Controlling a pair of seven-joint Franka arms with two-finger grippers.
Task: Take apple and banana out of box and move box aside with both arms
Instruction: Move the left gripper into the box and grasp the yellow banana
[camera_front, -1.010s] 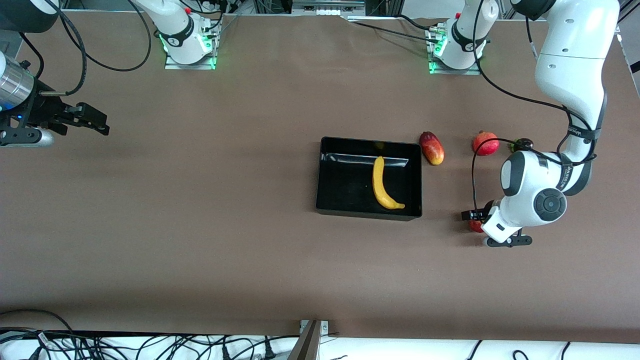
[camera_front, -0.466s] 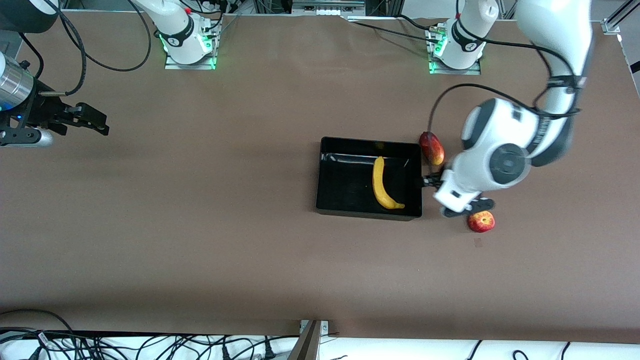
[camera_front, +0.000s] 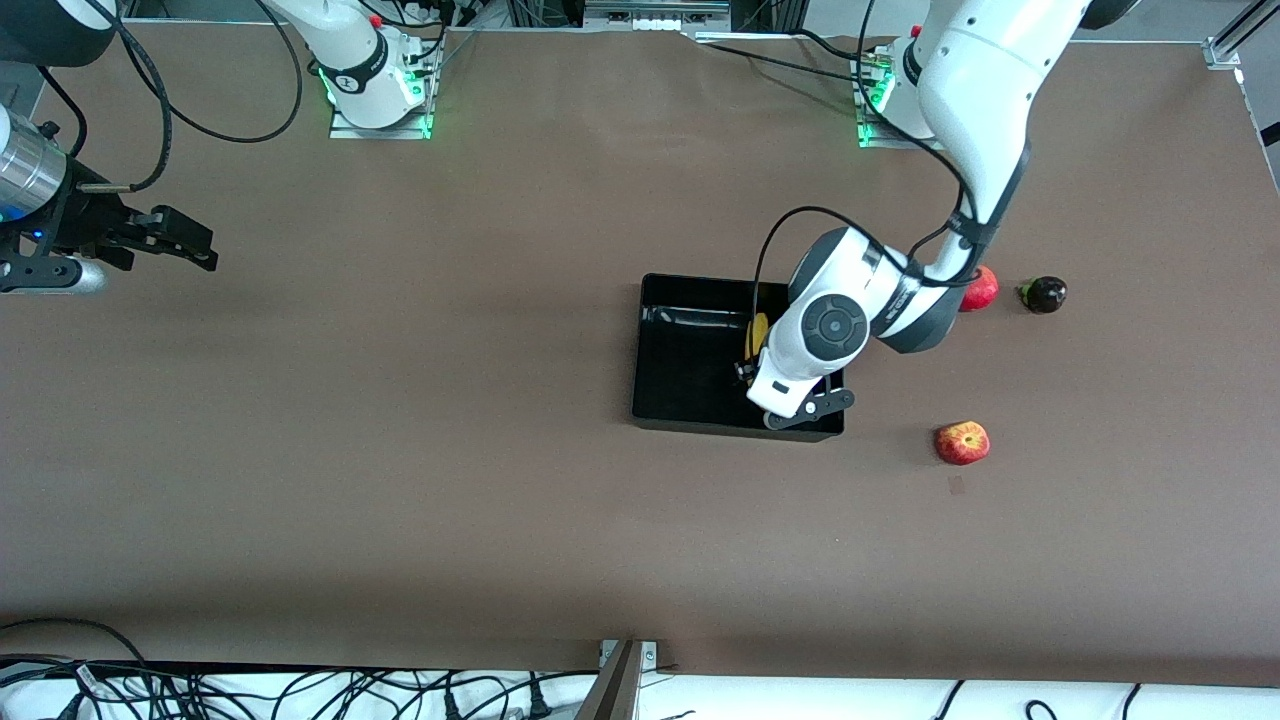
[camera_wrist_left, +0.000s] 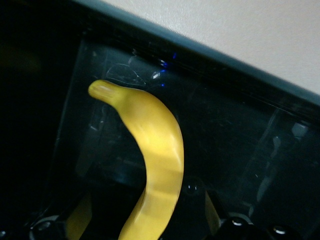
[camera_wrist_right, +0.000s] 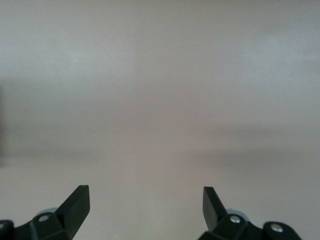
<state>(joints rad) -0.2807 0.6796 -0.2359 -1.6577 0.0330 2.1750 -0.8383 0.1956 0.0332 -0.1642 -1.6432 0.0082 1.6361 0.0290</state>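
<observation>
left gripper (camera_front: 745, 372), fingers apart, over the banana (camera_wrist_left: 152, 150) in the box (camera_front: 685, 370).

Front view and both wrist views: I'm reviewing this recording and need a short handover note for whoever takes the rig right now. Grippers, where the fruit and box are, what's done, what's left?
Left gripper: open, over the banana inside the box, nothing held.
Right gripper: open, empty, waiting over bare table at the right arm's end.
Apple: already out, on the table beside the box toward the left arm's end, nearer the front camera than the pomegranate.
Banana: lying in the box, not yet gripped.
Done: apple removed.
Left: lift the banana out, then move the box aside with both arms.
</observation>
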